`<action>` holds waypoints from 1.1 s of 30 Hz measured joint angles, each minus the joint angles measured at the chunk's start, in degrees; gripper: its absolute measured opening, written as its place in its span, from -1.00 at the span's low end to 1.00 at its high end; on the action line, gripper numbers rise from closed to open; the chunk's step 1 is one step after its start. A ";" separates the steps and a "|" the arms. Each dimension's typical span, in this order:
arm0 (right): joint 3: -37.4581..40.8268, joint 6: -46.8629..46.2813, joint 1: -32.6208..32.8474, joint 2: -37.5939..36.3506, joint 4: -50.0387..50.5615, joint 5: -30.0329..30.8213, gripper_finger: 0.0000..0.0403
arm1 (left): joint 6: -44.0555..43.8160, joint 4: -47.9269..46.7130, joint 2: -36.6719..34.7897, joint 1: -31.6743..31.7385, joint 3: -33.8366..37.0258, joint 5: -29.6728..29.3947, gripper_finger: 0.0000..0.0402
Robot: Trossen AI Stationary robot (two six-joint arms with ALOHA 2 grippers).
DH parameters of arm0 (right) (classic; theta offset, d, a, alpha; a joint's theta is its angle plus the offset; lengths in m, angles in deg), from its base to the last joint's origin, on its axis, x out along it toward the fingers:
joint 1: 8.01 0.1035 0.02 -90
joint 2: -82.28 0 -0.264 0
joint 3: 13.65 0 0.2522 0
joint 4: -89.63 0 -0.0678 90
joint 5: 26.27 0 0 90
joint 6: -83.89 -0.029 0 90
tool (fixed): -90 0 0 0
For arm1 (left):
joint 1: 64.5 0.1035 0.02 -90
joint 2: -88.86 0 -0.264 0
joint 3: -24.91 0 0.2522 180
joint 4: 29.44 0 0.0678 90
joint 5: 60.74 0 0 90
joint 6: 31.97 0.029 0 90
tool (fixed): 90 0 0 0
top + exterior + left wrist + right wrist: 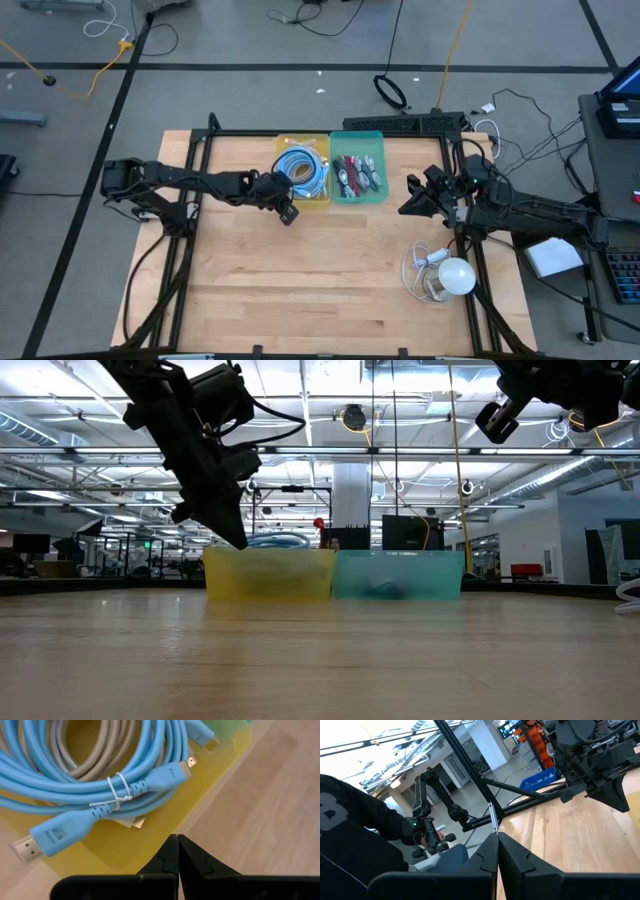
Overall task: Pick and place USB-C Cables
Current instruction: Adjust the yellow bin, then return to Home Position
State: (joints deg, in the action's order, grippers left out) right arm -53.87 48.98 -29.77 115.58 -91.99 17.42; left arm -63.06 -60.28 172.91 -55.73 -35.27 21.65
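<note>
Short cables (357, 176) in teal bin (358, 196) at counter's far edge small but distinct in high view; mere blur through its wall in low view. Light blue coil (90, 780) cut off in left wrist view.

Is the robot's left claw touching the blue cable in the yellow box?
Apart. The left wrist view shows the left gripper shut, with bare yellow box floor between its tips and the blue cable.

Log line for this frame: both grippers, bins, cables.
left gripper: shut, empty, at yellow bin | right gripper: shut, empty, raised right of teal bin | blue cables: in yellow bin | short cables: in teal bin
</note>
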 joint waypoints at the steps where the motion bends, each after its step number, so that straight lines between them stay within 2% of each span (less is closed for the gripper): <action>1: 0.00 0.01 0.00 0.00 0.00 -0.01 -1.00 | 0.01 0.01 0.00 0.23 0.00 0.15 -1.00; 6: -0.01 0.01 0.00 0.00 -0.01 -0.01 -1.00 | -0.16 2.50 0.00 0.59 0.00 1.22 -1.00; 11: 0.00 0.01 0.00 0.00 -0.02 -0.19 -1.00 | -1.53 10.59 -0.02 0.04 -0.09 6.84 -1.00; 17: -0.02 1.44 0.09 -0.05 1.46 -2.78 -1.00 | 1.16 7.64 -1.60 -1.15 -4.60 21.61 -1.00; 19: -0.01 4.53 0.11 -0.65 6.37 -3.37 -1.00 | 2.08 5.30 -3.60 -1.47 -4.85 23.64 -1.00; 22: 0.56 9.34 -0.38 -2.29 14.75 -2.27 -1.00 | 2.06 1.41 -8.37 -0.71 -3.37 21.45 -1.00; 26: 4.60 8.83 -1.81 -5.48 15.58 -1.02 -1.00 | -0.44 3.15 -16.23 1.62 1.45 18.66 -1.00; 29: 8.28 7.36 -2.92 -9.02 15.67 3.43 -1.00 | -4.27 7.24 -22.87 3.08 7.18 17.61 -1.00; 33: 12.39 5.62 -3.44 -14.03 18.92 13.46 -1.00 | -11.53 13.03 -31.68 3.73 17.07 12.94 -1.00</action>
State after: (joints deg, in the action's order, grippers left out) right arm -41.48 54.60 -33.21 101.55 -73.07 30.87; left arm -74.59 -47.24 141.23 -51.99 -18.20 34.59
